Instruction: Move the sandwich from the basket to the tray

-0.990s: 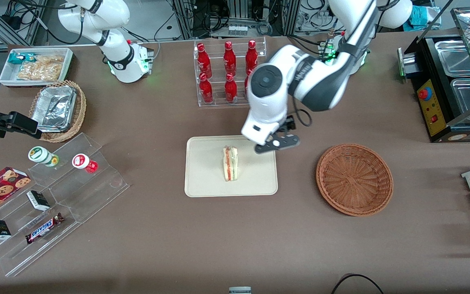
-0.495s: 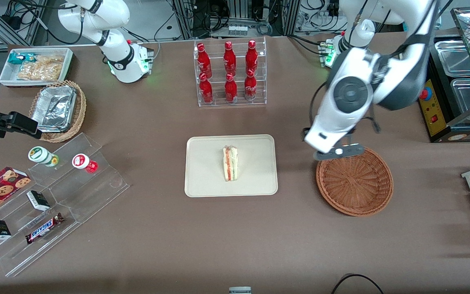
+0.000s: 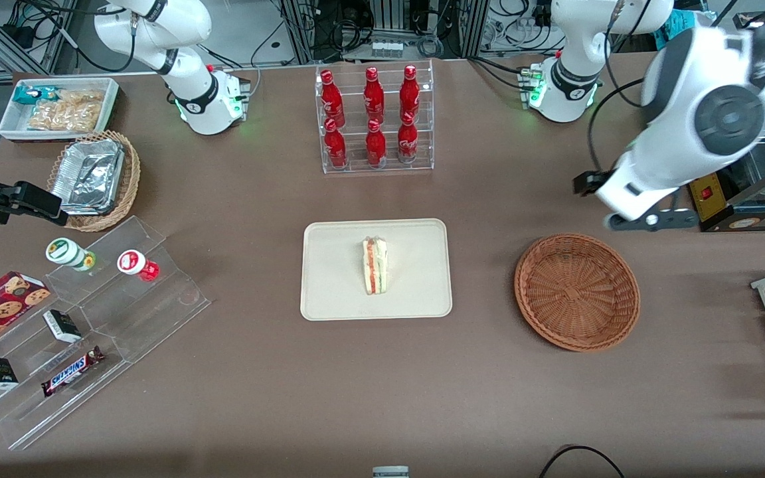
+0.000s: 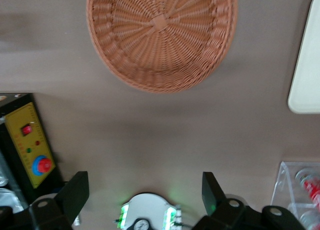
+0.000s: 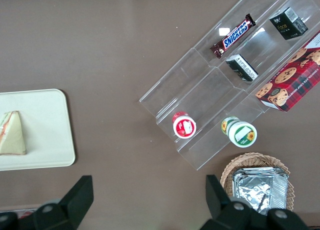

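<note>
The sandwich [image 3: 375,267] stands on its edge in the middle of the cream tray [image 3: 336,292], red and green filling up; the right wrist view also shows the sandwich [image 5: 12,134] on the tray [image 5: 50,135]. The brown wicker basket [image 3: 577,291] lies empty beside the tray, toward the working arm's end. My gripper [image 3: 651,219] hangs above the table, farther from the front camera than the basket and apart from it. In the left wrist view the gripper [image 4: 142,192] is open with nothing between its fingers, and the empty basket [image 4: 160,35] and a corner of the tray [image 4: 306,75] show.
A rack of red bottles [image 3: 374,119] stands farther back than the tray. A black machine with a yellow panel [image 3: 708,172] sits close to my gripper. Toward the parked arm's end are a clear stepped shelf [image 3: 90,318], a foil-container basket [image 3: 93,179] and a snack bin [image 3: 60,106].
My gripper has swung from over the tray's back edge, past the basket, to the working arm's end of the table. The sandwich has stayed on the tray.
</note>
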Controlling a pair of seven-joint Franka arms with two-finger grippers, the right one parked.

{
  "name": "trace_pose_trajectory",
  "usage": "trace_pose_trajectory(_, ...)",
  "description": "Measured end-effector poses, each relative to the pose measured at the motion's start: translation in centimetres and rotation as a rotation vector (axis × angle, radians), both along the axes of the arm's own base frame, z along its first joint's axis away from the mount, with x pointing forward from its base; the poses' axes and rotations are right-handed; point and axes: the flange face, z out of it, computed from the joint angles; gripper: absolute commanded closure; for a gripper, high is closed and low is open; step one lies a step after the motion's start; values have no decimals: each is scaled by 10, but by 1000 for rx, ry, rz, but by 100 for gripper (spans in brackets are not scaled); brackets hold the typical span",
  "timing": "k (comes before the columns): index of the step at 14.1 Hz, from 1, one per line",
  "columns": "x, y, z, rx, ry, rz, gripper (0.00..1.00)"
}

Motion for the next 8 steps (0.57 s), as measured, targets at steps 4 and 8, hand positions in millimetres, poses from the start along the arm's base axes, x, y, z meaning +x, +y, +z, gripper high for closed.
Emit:
trace_pose_trajectory(4, -8, 48, 44, -33, -22, -34, 0)
trace_pose_trajectory(8, 4, 87, 83, -47, -124, 26, 0)
